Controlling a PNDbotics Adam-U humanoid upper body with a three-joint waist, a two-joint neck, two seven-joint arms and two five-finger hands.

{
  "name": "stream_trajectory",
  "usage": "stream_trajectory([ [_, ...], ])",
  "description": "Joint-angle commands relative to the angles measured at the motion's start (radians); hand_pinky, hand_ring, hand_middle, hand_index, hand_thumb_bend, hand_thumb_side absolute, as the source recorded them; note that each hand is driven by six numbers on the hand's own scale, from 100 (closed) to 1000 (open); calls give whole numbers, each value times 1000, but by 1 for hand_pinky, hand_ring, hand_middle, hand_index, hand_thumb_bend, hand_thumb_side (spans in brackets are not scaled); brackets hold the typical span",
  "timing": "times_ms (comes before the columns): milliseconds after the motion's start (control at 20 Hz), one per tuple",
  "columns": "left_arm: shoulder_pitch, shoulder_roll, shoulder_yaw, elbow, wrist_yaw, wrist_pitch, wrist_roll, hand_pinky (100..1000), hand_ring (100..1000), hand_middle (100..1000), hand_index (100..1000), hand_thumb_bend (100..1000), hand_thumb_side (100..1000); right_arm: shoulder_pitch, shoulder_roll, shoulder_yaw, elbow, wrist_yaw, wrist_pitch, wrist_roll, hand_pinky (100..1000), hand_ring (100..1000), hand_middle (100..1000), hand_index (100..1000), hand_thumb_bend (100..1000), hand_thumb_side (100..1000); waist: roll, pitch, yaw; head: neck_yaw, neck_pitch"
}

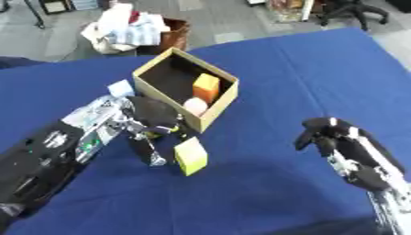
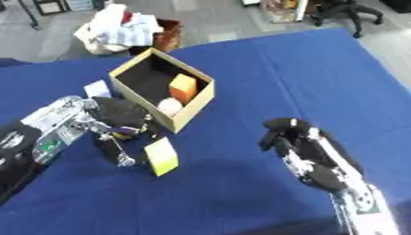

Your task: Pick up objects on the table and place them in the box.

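Table (image 1: 321, 78) was covered in blue cloth. An open cardboard box (image 1: 225, 103) stood on it toward the far left of centre, turned corner-on to the camera. Inside the box: an orange block (image 1: 206, 87) standing upright against the right wall, and a pale rounded object (image 1: 195, 106) beside it in the near corner. A small pale blue-white piece (image 1: 121, 87) lay on the cloth just beside the box's left corner.

Left hand (image 1: 152, 120) came in from the lower left, positioned right at the box's near-left wall, fingers pointing downward toward the cloth. A yellow-green block (image 1: 191, 156) sat just beside those fingers, at their right, tilted on one edge, near the box's front corner. Whether the fingers actually pinched the block or only touched its side could not be made out; its lower corner seemed at or close to the cloth.

Right hand (image 2: 309, 153) showed at the lower right, well apart from the box and block, fingers curled inward and holding nothing, hovering or resting over bare cloth.

Beyond the table's far edge: a heap of white and coloured cloth (image 1: 124, 27) on the floor.
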Motion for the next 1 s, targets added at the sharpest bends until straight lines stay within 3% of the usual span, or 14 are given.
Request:
stream_trajectory([
  [50,-27,37,27,-29,-50,-38,-57,867,802,829,908,574,600,-11,-8,-1,-12,3,-2,0,587,608,544,766,100,459,1,-18,1,-5,-10],
  [250,-46,43,44,-64,-108,-40,-35,892,835,879,935,648,590,-10,-8,-1,-12,3,-1,0,587,608,545,766,100,459,1,-19,1,-7,-11],
  [350,-56,38,45,-74,-113,-46,-13,910,849,881,937,599,517,-10,-8,0,-12,4,-1,0,587,608,545,766,100,459,1,-19,1,-8,-11],
  [500,-73,26,32,-70,-77,-89,-2,919,861,889,941,603,498,-10,-8,0,-12,3,-2,0,587,608,545,766,100,459,1,-19,-1,-8,-10],
  [1000,-84,5,-7,-30,12,-206,-108,915,862,878,937,538,440,-12,-8,0,-13,4,-1,0,588,608,545,766,100,458,3,-17,-6,-11,-9],
])
